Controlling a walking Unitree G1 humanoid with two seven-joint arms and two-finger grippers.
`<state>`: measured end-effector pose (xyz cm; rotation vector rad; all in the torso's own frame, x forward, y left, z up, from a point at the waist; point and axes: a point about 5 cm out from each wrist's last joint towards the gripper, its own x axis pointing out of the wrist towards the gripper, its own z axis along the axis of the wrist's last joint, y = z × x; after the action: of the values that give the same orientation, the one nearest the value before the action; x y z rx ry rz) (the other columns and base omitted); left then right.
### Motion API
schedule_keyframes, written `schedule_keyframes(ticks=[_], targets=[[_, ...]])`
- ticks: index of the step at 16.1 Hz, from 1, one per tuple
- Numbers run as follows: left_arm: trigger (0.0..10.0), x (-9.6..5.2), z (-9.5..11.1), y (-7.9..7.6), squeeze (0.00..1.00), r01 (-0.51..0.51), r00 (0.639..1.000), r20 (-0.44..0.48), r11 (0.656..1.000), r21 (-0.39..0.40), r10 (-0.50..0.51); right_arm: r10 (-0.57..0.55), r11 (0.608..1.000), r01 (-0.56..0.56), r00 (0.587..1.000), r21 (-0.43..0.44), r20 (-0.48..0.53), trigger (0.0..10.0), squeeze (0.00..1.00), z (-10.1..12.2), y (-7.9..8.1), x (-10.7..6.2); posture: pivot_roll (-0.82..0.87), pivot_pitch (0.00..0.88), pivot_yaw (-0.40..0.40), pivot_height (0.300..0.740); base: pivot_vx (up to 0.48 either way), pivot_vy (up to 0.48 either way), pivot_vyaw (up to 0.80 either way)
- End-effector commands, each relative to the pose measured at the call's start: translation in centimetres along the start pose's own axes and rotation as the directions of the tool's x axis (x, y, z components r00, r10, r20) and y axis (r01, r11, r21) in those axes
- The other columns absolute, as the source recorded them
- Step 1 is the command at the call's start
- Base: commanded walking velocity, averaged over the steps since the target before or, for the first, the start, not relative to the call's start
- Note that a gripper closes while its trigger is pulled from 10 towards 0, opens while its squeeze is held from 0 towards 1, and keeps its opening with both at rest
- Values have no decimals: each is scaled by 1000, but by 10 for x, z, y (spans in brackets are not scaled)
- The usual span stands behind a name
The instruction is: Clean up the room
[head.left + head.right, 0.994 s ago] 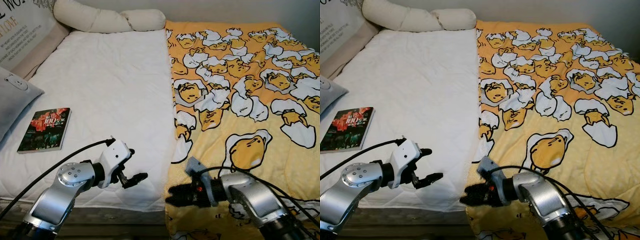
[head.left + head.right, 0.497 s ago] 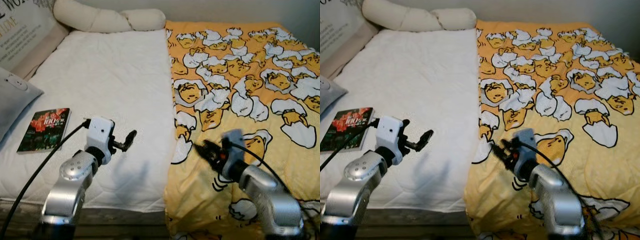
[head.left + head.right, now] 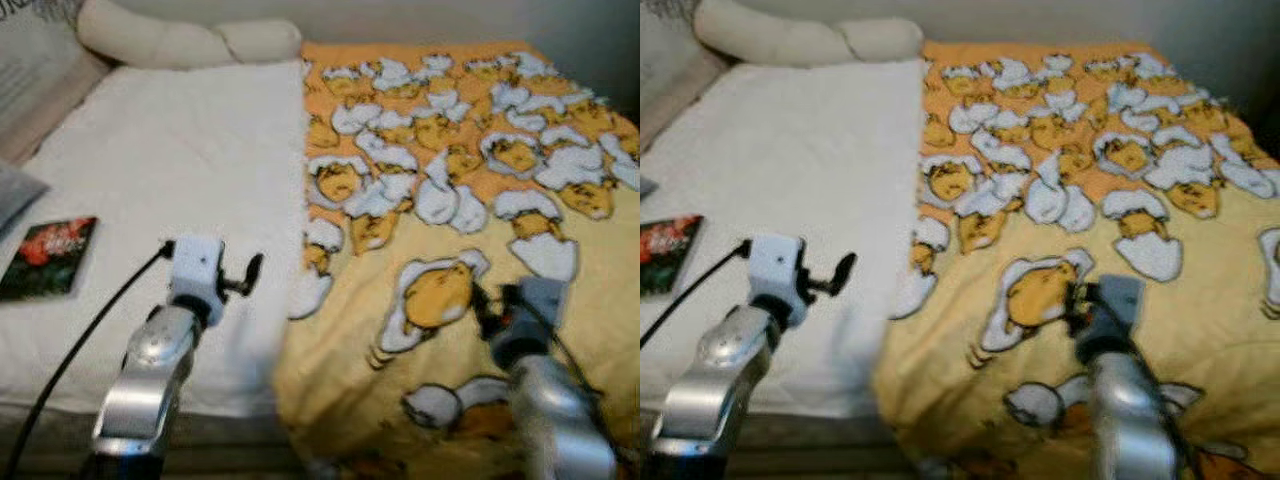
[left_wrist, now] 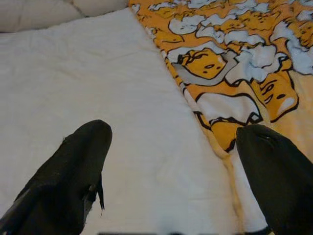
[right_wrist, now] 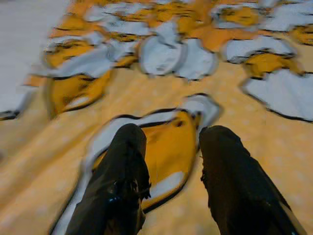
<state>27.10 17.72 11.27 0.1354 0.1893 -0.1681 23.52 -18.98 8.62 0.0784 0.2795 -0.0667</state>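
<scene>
A soft yellow blanket printed with cartoon eggs (image 3: 470, 200) covered the right half of the quilted white mattress (image 3: 170, 180). The right gripper (image 5: 168, 161) hovered over it, fingers parted; the left gripper (image 4: 171, 176), spread wide, hung above the mattress. A glossy book (image 3: 48, 258) lay left.

Both arms raised forward, jaws parted, empty.

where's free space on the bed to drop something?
Biggest bare patch: white sheet, bordered by the pillows at the head, the book at the left edge and the yellow blanket on the right. Left gripper hovers over its near part. The blanket side is flat; right gripper is above it.
</scene>
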Motion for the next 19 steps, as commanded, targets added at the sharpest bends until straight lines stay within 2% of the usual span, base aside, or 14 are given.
schedule_keyframes(ticks=[1,7,12,19], targets=[[10000,1,3,-1,118,-5,1000,9,1000,5,5,-19,999,21,999,-34,32,10000,0,7,-5,-1,-93,0,59,740,0,-480,0],[10000,5,2,-4,118,-17,1000,8,1000,-1,17,-43,995,47,998,-87,51,10000,0,4,-2,0,-103,0,59,740,0,-480,0],[10000,5,-1,2,114,-40,999,-4,999,5,40,-54,988,58,998,-145,35,10000,0,0,-8,7,-103,0,55,740,0,-480,0],[10000,8,-2,2,114,-46,999,-6,999,5,46,-70,985,72,997,-155,14,10000,0,-10,-10,6,-108,0,60,740,0,-480,0]])
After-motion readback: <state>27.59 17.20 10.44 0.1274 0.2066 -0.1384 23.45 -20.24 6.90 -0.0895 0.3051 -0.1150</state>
